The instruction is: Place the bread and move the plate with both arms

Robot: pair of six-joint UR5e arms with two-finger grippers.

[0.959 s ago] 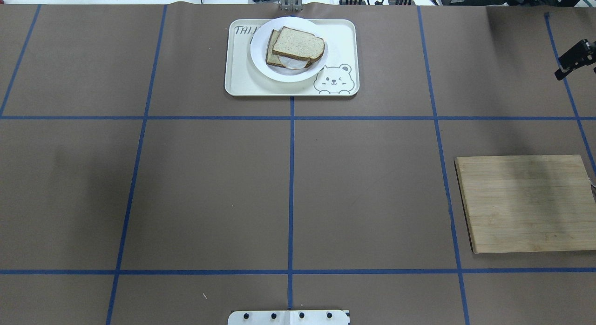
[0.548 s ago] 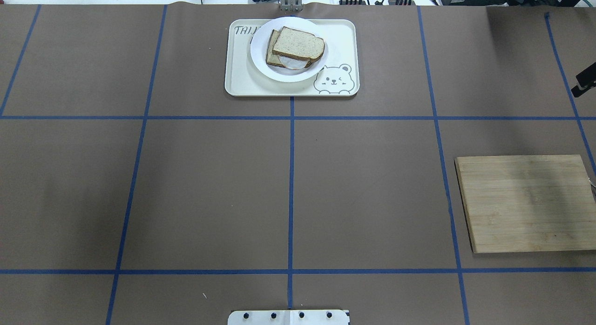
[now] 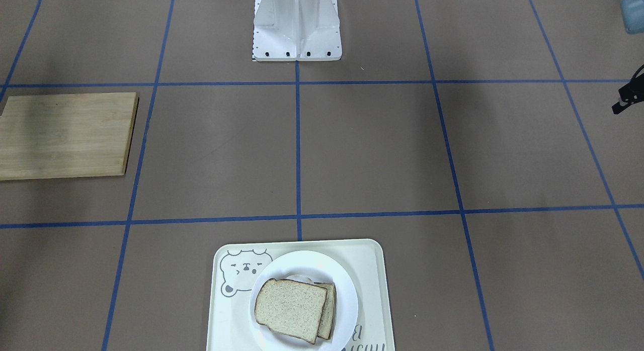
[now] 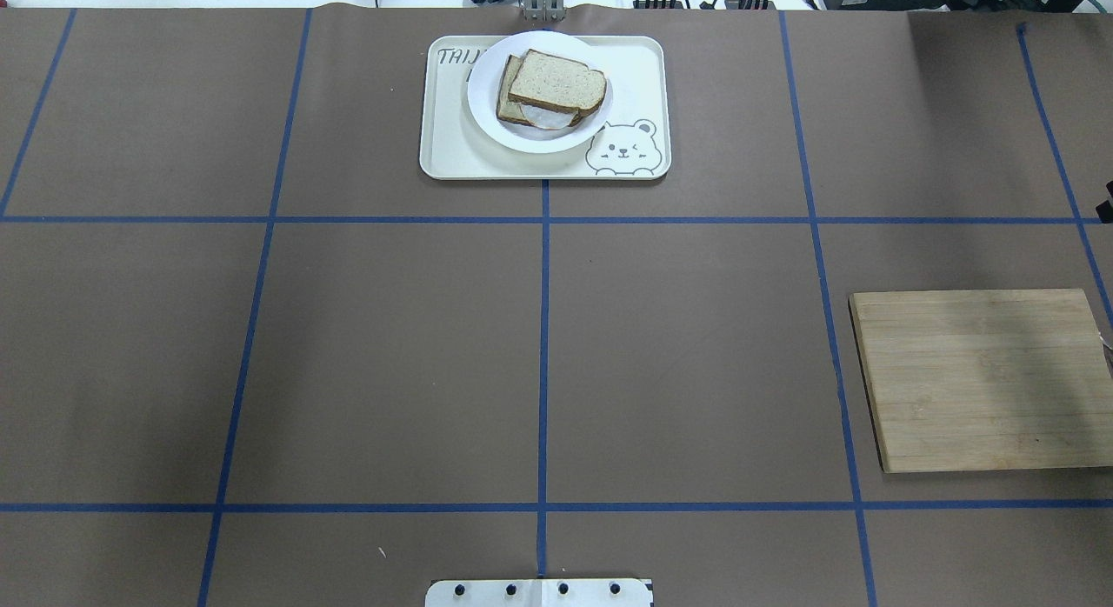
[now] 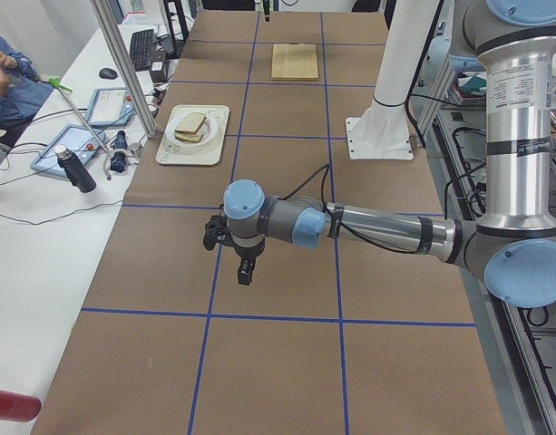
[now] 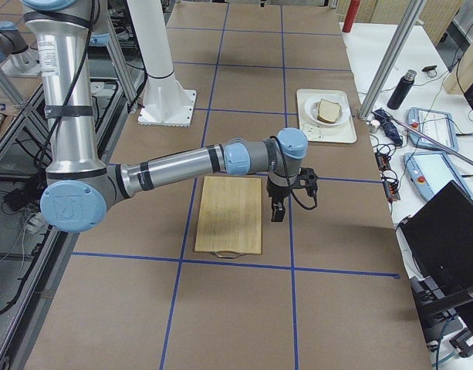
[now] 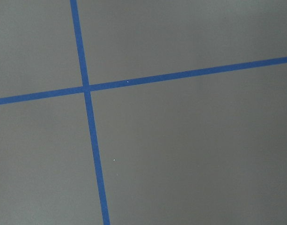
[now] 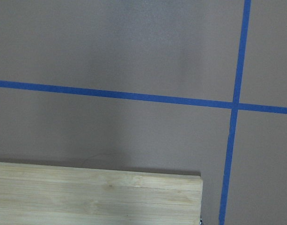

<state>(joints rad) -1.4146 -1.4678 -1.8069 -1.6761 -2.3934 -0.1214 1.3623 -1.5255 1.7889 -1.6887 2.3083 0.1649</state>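
We've got a brown table (image 4: 391,355) gridded with blue tape (image 4: 543,329), and a white bench (image 5: 24,272) alongside it, strewn with cables (image 5: 51,216).

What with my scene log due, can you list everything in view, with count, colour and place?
bread: 1, pale with brown crust, topmost on the plate
lower slice: 1, same colours, under the bread
plate: 1, white, on the tray
tray: 1, cream, bear drawing, far middle of the table
board: 1, wood, robot's right side
table: 1, brown, blue tape grid
stand: 1, white, robot's edge, middle
left arm, right arm: 2, silver, blue caps, stretched over the table's ends
left tool, right tool: 2, black, above the table; both wide open
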